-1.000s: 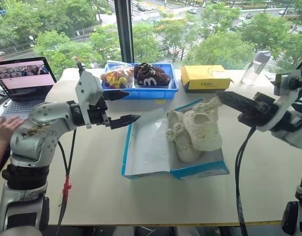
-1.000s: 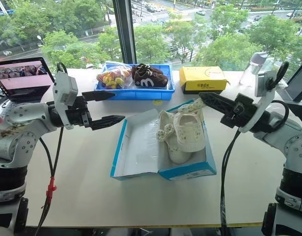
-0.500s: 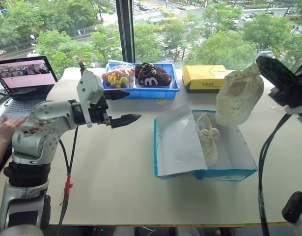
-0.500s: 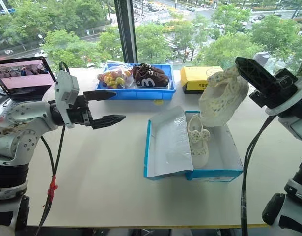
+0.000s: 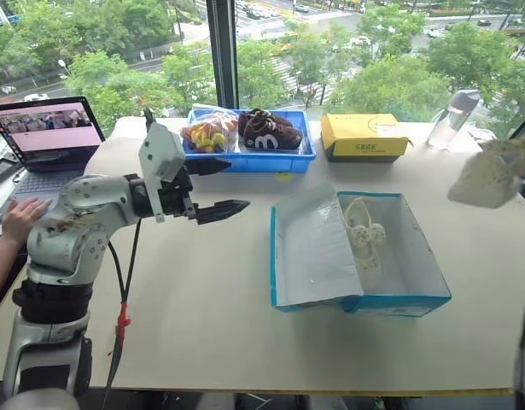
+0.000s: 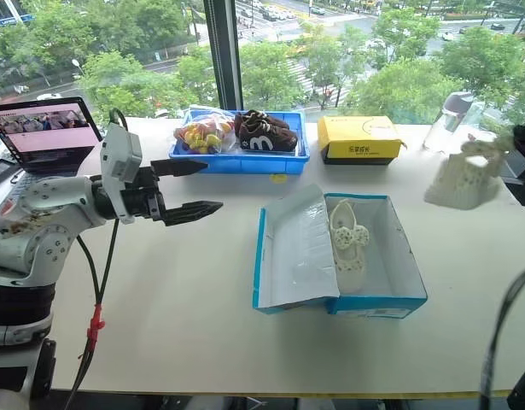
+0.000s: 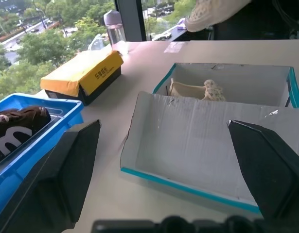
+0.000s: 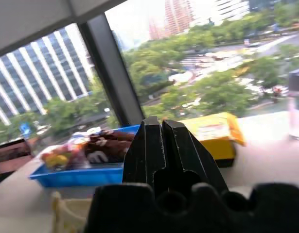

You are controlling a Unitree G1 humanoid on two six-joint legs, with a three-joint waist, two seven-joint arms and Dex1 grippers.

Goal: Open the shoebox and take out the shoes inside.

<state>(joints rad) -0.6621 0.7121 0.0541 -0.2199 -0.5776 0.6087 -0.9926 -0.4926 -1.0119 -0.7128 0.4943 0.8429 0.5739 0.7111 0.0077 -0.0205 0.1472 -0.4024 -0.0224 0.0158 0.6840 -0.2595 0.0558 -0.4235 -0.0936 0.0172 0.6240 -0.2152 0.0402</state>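
One shoe (image 6: 461, 177) has just gone out of the shoebox (image 6: 337, 252). A second ago both cream shoes lay together inside it; half a second ago the right pincer (image 8: 167, 148) had one lifted just above the box. Now that shoe hangs well off to the robot's right, over the bare surface (image 5: 211, 325) near the clear water bottle (image 5: 457, 117), blurred with the swing. In the right wrist view the two black fingers are pressed tight together, and a bit of cream lace shows low beside them, so I take it the pincer is clamped on the shoe, likely by a thin edge or strap, though the exact hold is not plain to see.

The box itself has slid to the right across the surface during the lift. It sits with its lid laid flat open toward the left, white inside up, and the other shoe (image 5: 364, 243) lies alone in it, up against the lid side.

The left pincer (image 5: 212, 188) has kept its place, held level above the surface left of the box, spread wide and holding nothing.

So the box is open and half the pair is out. What remains, as I judge it, is to set this shoe down and fetch the one left inside.
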